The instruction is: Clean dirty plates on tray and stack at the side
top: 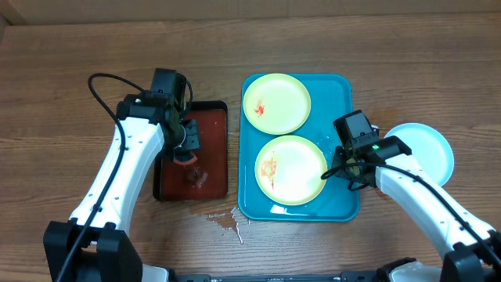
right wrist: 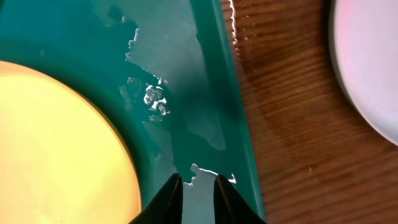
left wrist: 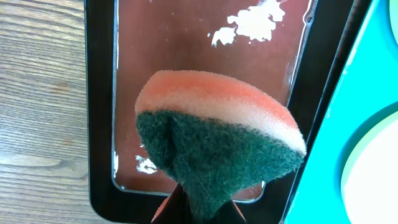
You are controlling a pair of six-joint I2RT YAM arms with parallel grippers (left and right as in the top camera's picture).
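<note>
Overhead: two yellow-green plates [top: 276,103] [top: 291,169] crowd the teal tray [top: 340,98], a blue plate [top: 429,149] on open wood beyond its right rim. Right gripper [right wrist: 198,190], slightly parted, hovers at that rim; left gripper [top: 186,159] clamps a sponge [left wrist: 217,124].

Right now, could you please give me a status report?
Left end effector shut on sponge. Right end effector open at teal tray rim. Two smeared plates aboard; blue plate aside.

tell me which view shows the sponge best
The left wrist view: the sponge fills the frame, orange foam over a green scouring pad, over the black-rimmed brown tray. Overhead shows only a small orange bit under the left gripper. The right wrist view misses it.
</note>
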